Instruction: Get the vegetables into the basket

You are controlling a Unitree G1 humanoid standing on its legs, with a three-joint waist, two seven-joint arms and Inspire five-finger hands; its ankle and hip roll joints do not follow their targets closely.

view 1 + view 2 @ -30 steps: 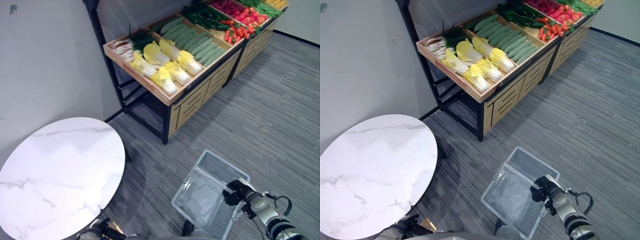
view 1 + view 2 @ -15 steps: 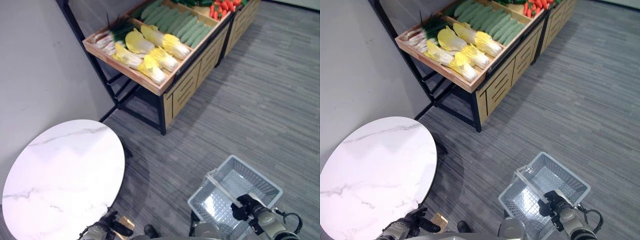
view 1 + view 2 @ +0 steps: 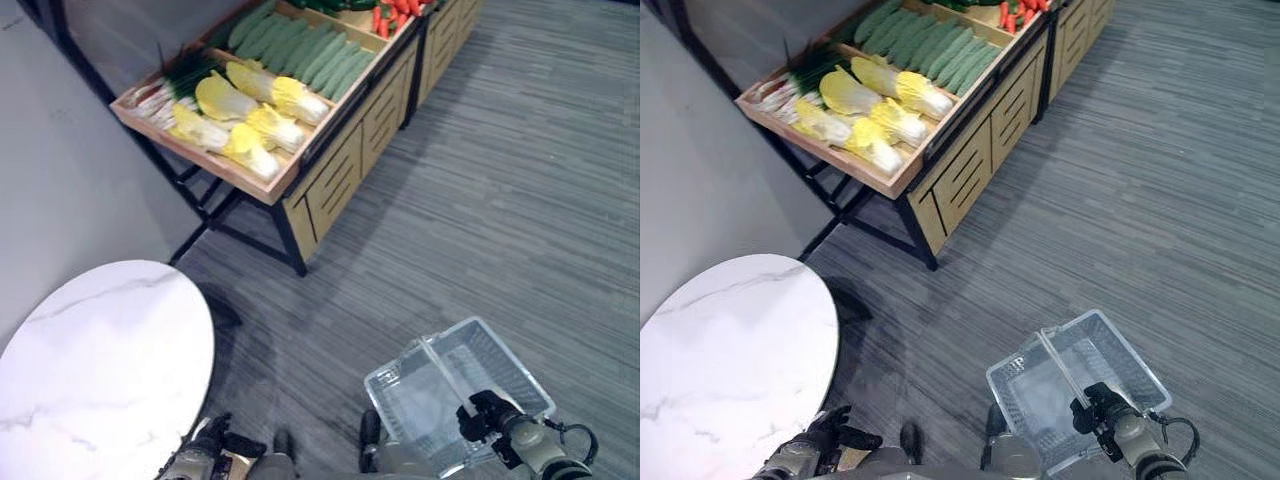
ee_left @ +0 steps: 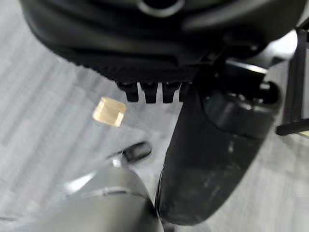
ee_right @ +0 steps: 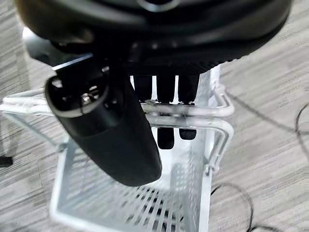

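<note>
Clear plastic, the basket [image 3: 455,390] hung at about 5 o'clock in the head views, carried by the right hand [image 3: 1102,410], whose fingers [image 5: 165,116] were curled round its handle [image 5: 186,118]; that grip left the open top facing up, ready to take produce. It looked empty, so I judged no vegetable had gone in yet. The left hand [image 3: 205,452] sat low at 7 o'clock, near the edge of the round marble table [image 3: 95,370]; its fingers were spread open and held nothing, seemingly idle.

Vegetables lay well apart from the basket, up at 11 to 12 o'clock, on a sloped wooden stand [image 3: 290,165] tilted toward a shopper for easy reach. I counted six pale yellow cabbages [image 3: 245,110], one bundle of spring onions [image 3: 165,85] at the stand's far left, and a row of green cucumbers [image 3: 300,45], roughly eight though they overlapped too much for certainty. Red carrots or peppers [image 3: 395,10] showed at the 12 o'clock edge, too small to count.
</note>
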